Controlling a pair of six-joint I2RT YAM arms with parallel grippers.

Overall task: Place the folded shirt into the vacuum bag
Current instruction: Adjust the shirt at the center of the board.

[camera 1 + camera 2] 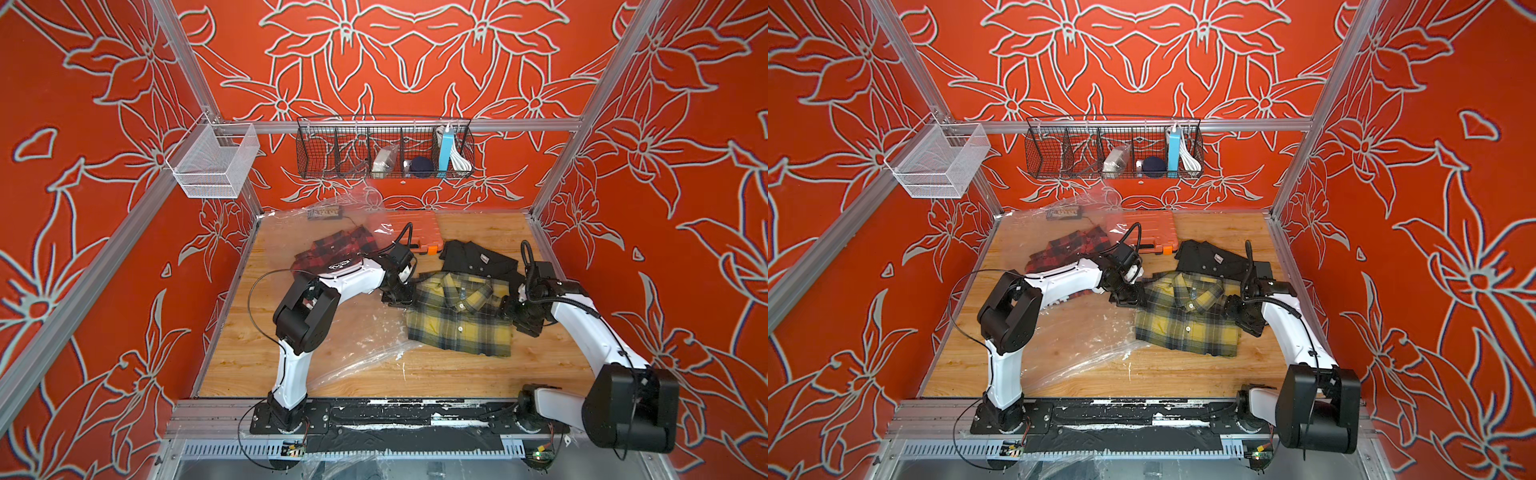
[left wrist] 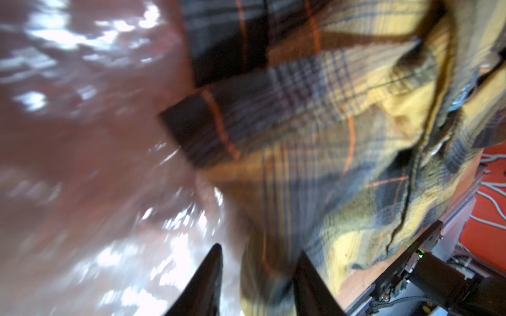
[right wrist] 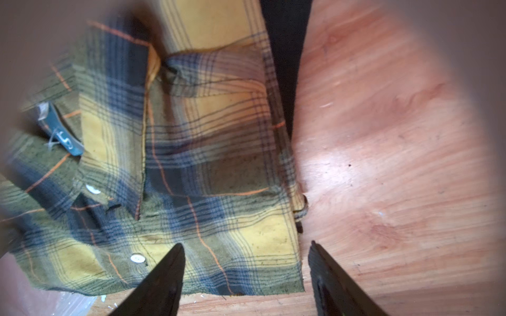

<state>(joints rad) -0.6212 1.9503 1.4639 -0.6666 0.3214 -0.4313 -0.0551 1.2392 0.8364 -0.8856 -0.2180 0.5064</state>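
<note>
The folded yellow-and-grey plaid flannel shirt (image 1: 457,320) (image 1: 1187,320) lies flat, buttons up, on the wooden tabletop (image 1: 457,374) right of centre, outside the vacuum bag. Its collar points to the far side and its left edge meets the right edge of the large clear crinkly plastic vacuum bag (image 1: 361,345) (image 1: 1084,345). The bag is spread across the left half of the table. The left gripper (image 1: 400,297) (image 2: 260,249) sits low at the shirt's far left corner, where shirt and bag meet. In the blurred left wrist view its two dark fingers stand apart, with plaid cloth (image 2: 328,136) showing in the gap and glossy plastic (image 2: 82,109) beside it; whether they touch the cloth cannot be told. The right gripper (image 1: 508,305) (image 3: 246,243) hangs at the shirt's right edge with its fingers spread wide, one over the cloth (image 3: 191,164) and one over bare wood, holding nothing. A folded red-and-black plaid shirt (image 1: 332,245) shows through the bag's film at far left. Just beyond the yellow shirt lies a folded black shirt (image 1: 478,257), and an orange plastic case (image 1: 415,228) rests at the far centre, partly under the film. On the red floral back wall hangs a black wire basket (image 1: 316,145), and a white mesh basket (image 1: 216,162) hangs at the left.
</note>
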